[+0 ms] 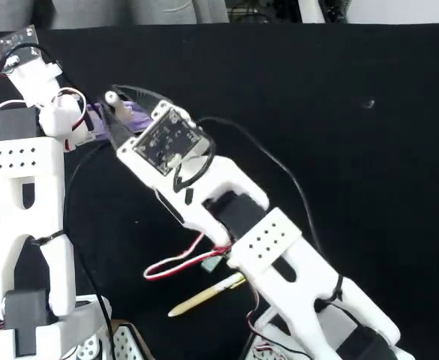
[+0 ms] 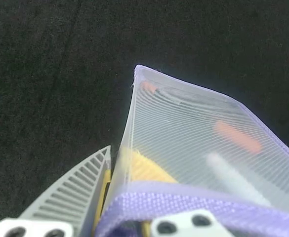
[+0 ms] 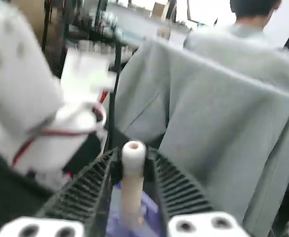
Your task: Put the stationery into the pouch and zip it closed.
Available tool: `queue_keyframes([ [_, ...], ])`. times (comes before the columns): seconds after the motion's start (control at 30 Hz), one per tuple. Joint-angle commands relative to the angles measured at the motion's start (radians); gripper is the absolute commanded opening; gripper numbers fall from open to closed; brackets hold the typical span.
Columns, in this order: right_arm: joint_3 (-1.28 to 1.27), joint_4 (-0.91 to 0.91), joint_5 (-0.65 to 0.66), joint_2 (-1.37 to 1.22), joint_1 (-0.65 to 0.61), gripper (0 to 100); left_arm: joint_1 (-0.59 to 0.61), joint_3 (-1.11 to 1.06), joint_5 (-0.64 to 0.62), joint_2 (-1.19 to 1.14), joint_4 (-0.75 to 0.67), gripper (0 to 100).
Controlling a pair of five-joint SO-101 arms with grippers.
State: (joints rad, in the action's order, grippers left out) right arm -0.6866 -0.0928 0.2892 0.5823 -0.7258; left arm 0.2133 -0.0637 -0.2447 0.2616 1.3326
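The translucent pouch [image 2: 193,133] with a purple zip edge hangs from my left gripper [image 2: 113,173], which is shut on its rim. Orange, white and yellow items show through its mesh wall. In the high view the pouch [image 1: 134,114] sits at the back left, between the two grippers. My right gripper [image 3: 133,158] is shut on a white pen [image 3: 132,182], held upright right over the purple pouch mouth [image 3: 149,210]. From above, the right gripper [image 1: 118,105] holds that pen [image 1: 111,97] just beside the left gripper [image 1: 91,124]. A beige pen [image 1: 204,295] lies on the table near the front.
The black table [image 1: 354,150] stretches open to the right and back. Red and white cables [image 1: 175,262] trail under the right arm near the beige pen. The left arm's white body [image 3: 35,123] stands close beside the right gripper. A grey cloth [image 3: 218,123] hangs behind the table.
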Motion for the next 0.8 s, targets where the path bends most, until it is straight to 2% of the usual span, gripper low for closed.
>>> queue_keyframes([
  [0.0, -0.042, 0.015, 0.029, 0.047, 0.003, 21.3, 0.021, -0.012, 0.012, -0.015, 0.002, 3],
  [0.07, -0.028, -0.035, 0.031, 0.047, 0.009, 24.7, 0.021, -0.013, 0.012, -0.015, 0.002, 3],
  [0.23, 0.133, -0.279, 0.032, 0.048, 0.044, 25.4, 0.021, -0.015, 0.012, -0.017, 0.000, 3],
  [0.53, 0.628, -0.987, 0.037, 0.039, 0.135, 25.2, 0.030, -0.015, 0.015, -0.017, 0.000, 3],
  [0.63, 0.702, -1.198, 0.123, 0.039, 0.144, 25.1, 0.030, -0.013, 0.018, -0.017, 0.000, 3],
  [0.77, 0.680, -1.409, 0.244, 0.041, 0.143, 25.1, 0.045, -0.012, 0.018, -0.018, -0.003, 3],
])
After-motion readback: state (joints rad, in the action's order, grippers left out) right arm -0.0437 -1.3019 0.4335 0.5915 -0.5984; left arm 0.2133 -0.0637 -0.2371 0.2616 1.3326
